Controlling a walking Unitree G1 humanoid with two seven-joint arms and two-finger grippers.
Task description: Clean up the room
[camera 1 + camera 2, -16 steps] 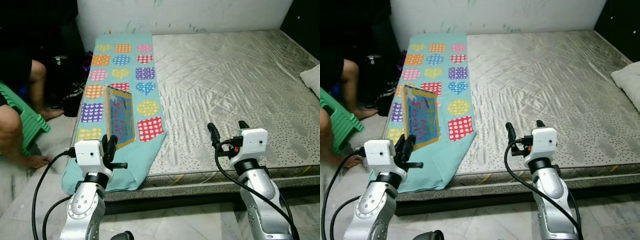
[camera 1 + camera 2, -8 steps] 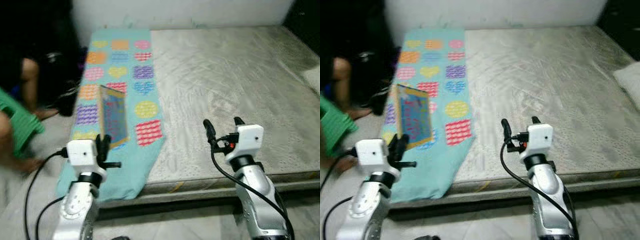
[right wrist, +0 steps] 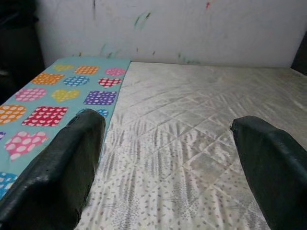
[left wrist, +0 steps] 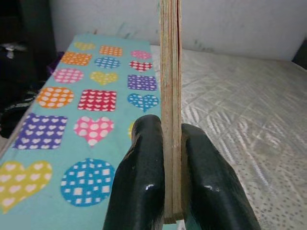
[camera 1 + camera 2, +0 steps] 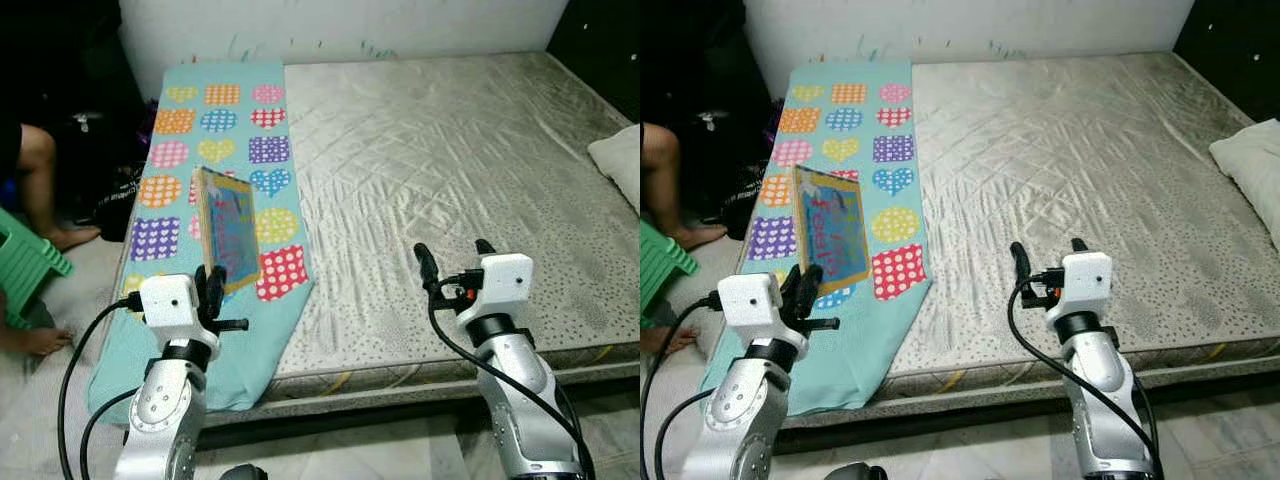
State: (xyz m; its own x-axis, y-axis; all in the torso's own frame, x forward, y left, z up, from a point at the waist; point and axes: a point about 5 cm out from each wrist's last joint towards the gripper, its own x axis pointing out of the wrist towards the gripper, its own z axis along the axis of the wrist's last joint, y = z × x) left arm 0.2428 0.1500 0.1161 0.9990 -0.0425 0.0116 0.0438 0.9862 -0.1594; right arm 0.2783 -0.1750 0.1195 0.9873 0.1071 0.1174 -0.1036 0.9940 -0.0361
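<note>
My left gripper (image 5: 213,289) is shut on the lower edge of a thin book (image 5: 228,228) with a blue cover and holds it upright on edge. It hovers over the near end of a teal cloth (image 5: 222,130) printed with coloured hearts and squares. The cloth lies along the left side of the grey quilted mattress (image 5: 450,140) and hangs over its front edge. In the left wrist view both fingers (image 4: 144,182) press the book (image 4: 170,96) from either side. My right gripper (image 5: 452,256) stands open above the mattress's front edge, with nothing between its fingers (image 3: 62,167).
A white pillow (image 5: 1250,165) lies at the mattress's right edge. A person's leg (image 5: 40,180) and a green stool (image 5: 25,270) are on the floor at the left, with dark bags behind. A white wall runs behind the bed. Tiled floor lies before it.
The whole picture has shifted and was blurred half a second ago, so the camera moved. The left gripper still holds the book upright. The right gripper stays open.
</note>
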